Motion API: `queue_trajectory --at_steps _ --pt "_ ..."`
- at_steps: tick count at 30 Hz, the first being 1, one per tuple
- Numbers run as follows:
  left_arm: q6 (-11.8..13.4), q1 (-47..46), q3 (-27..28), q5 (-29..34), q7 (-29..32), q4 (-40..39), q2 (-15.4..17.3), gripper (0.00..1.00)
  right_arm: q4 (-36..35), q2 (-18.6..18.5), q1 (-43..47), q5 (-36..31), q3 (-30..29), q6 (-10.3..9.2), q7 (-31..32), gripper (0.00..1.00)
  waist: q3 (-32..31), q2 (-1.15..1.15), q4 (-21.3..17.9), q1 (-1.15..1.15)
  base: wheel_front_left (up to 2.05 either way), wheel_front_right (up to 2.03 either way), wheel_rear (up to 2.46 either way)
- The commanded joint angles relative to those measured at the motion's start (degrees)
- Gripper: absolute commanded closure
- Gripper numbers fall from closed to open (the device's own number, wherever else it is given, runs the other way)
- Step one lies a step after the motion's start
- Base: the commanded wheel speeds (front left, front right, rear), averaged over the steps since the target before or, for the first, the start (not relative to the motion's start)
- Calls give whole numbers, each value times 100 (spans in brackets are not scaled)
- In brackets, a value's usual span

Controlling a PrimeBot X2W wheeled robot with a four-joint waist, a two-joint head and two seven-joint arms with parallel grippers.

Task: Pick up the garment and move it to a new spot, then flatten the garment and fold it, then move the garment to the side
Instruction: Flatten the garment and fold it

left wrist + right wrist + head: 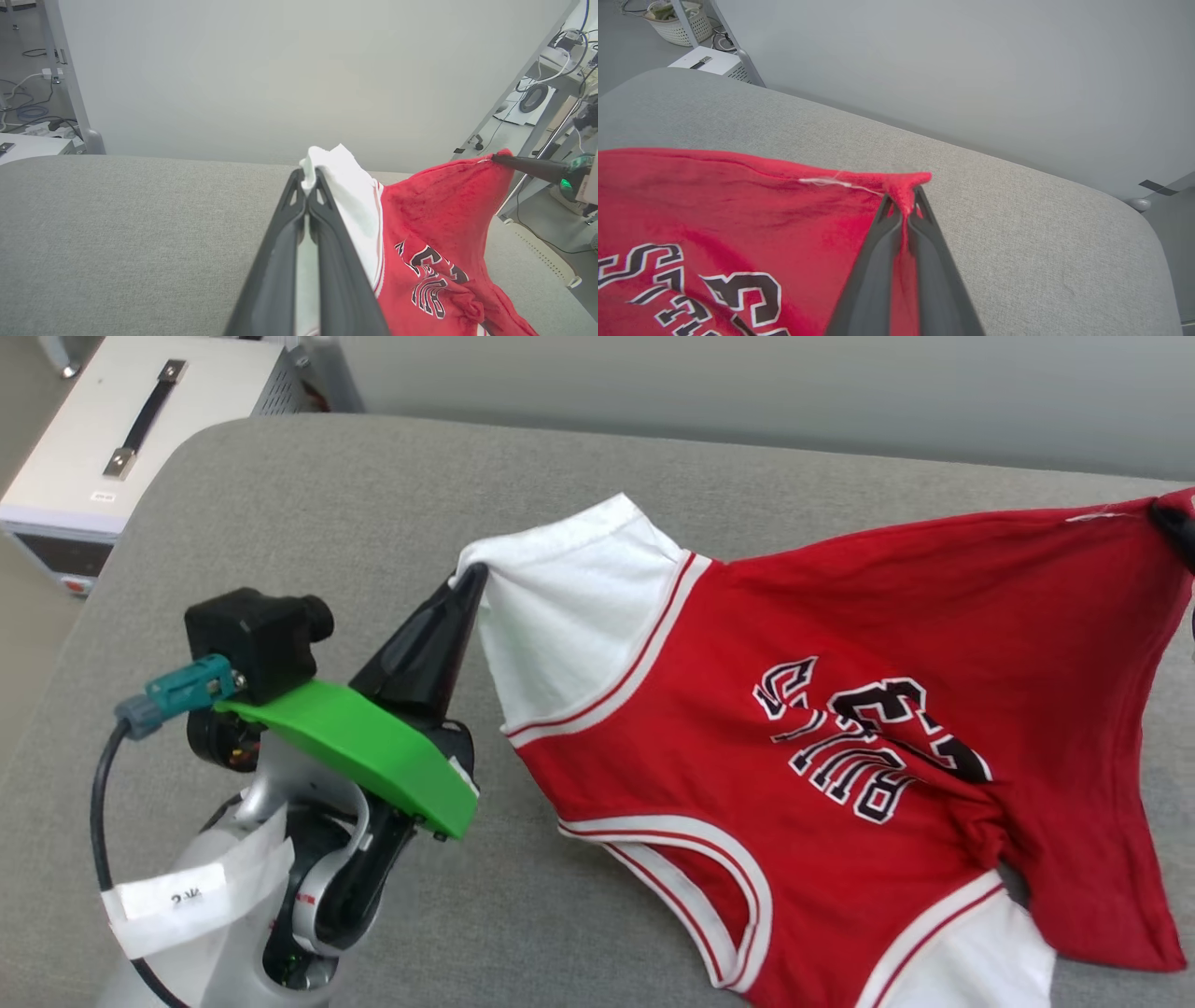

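Note:
The garment is a red jersey with white sleeves and black-and-white lettering, held up off a grey cushioned surface and stretched between both grippers. My left gripper is shut on the tip of one white sleeve. My right gripper is shut on a red corner of the hem; it reaches in from the right edge of the head view. The collar and second sleeve hang toward the near edge. In the left wrist view the right gripper pinches the far corner.
A white box with a black handle stands beyond the surface's left end. A pale wall runs behind it. Bare grey cushion lies left of and behind the garment. In the left wrist view, desks and cables stand to the right.

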Motion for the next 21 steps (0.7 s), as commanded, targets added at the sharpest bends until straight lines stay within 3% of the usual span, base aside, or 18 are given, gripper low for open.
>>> queue_trajectory --at_steps 1,9,21 --pt "43 -213 77 32 -65 22 1 100 -114 29 105 20 -50 -3 -64 100 -348 0 -344 0 0 0 0" --pt "209 -684 409 68 -367 155 -144 100 -741 227 299 -183 -352 -3 -211 100 -705 0 -697 0 0 0 0" --pt "390 -1214 703 359 -672 79 -87 100 -1543 635 458 -550 -893 -3 -95 100 -1008 0 -1058 0 0 0 0"
